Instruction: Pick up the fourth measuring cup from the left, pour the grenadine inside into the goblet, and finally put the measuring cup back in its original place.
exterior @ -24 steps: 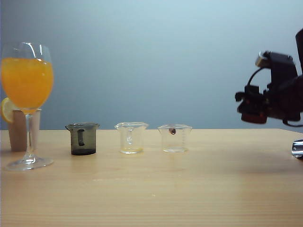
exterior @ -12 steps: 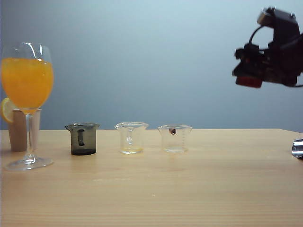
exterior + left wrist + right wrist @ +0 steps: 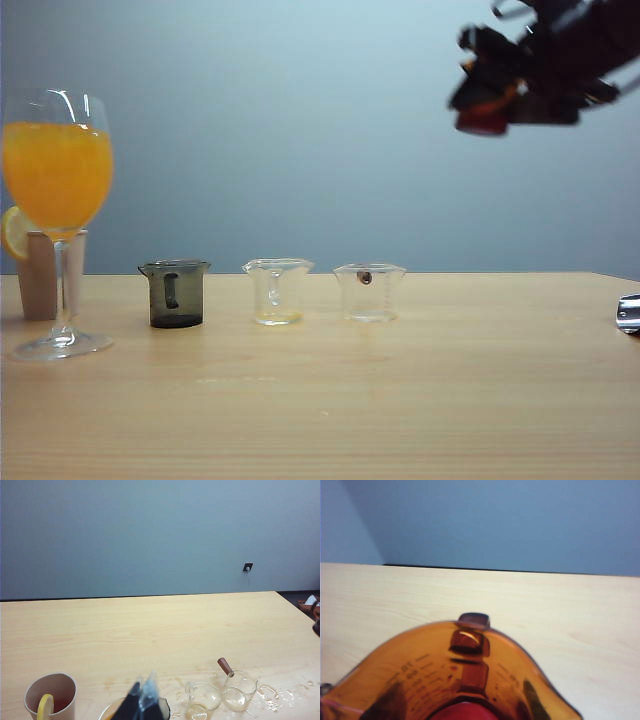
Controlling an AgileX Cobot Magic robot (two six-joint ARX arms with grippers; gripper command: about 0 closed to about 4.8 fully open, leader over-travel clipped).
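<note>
The right gripper [image 3: 480, 110] hangs high above the table's [image 3: 420, 400] right side, its jaws partly closed on the fourth measuring cup [image 3: 455, 680], which holds red grenadine [image 3: 462, 712]. On the table stand the goblet [image 3: 58, 200] full of orange drink, 1 grey cup [image 3: 176, 294] and 2 clear cups [image 3: 277, 291]. The left gripper [image 3: 142, 702] is high near the goblet; its opening cannot be told.

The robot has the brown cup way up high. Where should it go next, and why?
Probably sideways toward the goblet. The right tool holds the amber measuring cup high at the right end of the table, grenadine still inside, while the goblet stands far left. The left tool hangs over the cups, not helping.
</note>
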